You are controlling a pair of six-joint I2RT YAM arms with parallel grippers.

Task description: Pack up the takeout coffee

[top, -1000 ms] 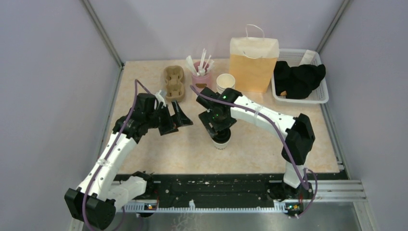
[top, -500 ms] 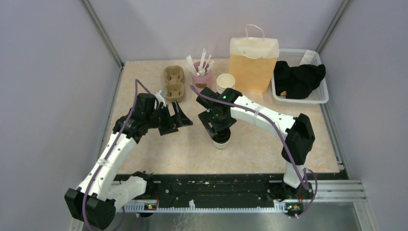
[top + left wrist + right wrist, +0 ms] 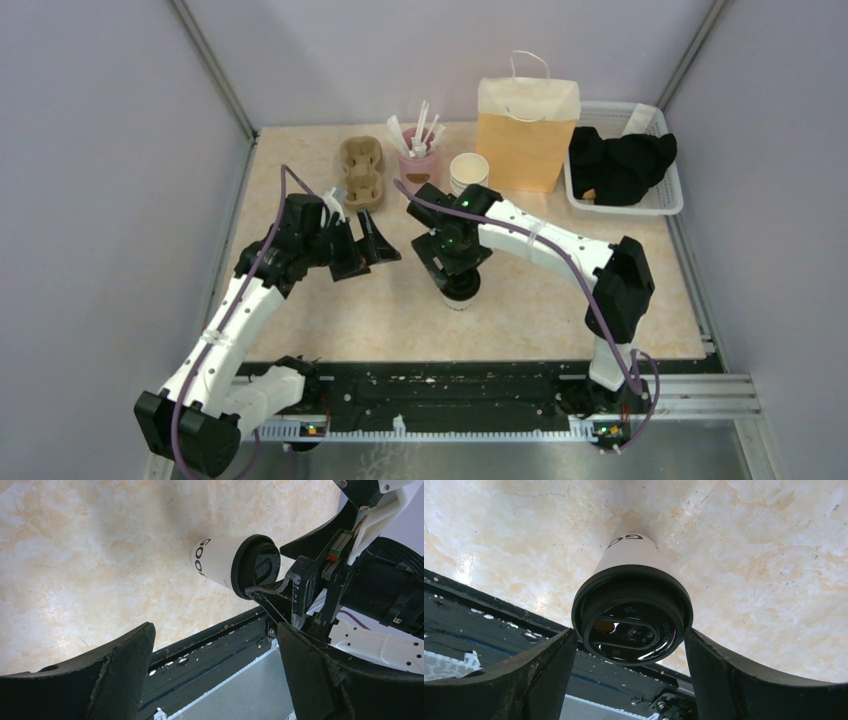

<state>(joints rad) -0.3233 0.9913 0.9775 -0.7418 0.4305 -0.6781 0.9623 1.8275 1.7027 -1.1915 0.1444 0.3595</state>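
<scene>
One takeout coffee (image 3: 461, 292), a white cup with dark lettering and a black lid, stands upright on the table's middle. My right gripper (image 3: 455, 265) hangs straight above it. In the right wrist view the lid (image 3: 631, 612) sits between the open right gripper's (image 3: 630, 635) two fingertips, which are close to its rim on either side. My left gripper (image 3: 365, 250) hovers to the cup's left, wide open and empty. The left wrist view shows the cup (image 3: 220, 562) beyond the left gripper (image 3: 215, 635), with the right gripper's body over the lid.
A cardboard cup carrier (image 3: 361, 172) lies at the back left, beside a pink holder of stirrers (image 3: 419, 160) and a stack of lidless white cups (image 3: 468, 170). A tan paper bag (image 3: 527, 125) stands to the right of them. A white basket (image 3: 660, 200) holds black cloth at the right.
The right gripper's jaws have widened a little around the lid. The left arm and the cup have not moved.
</scene>
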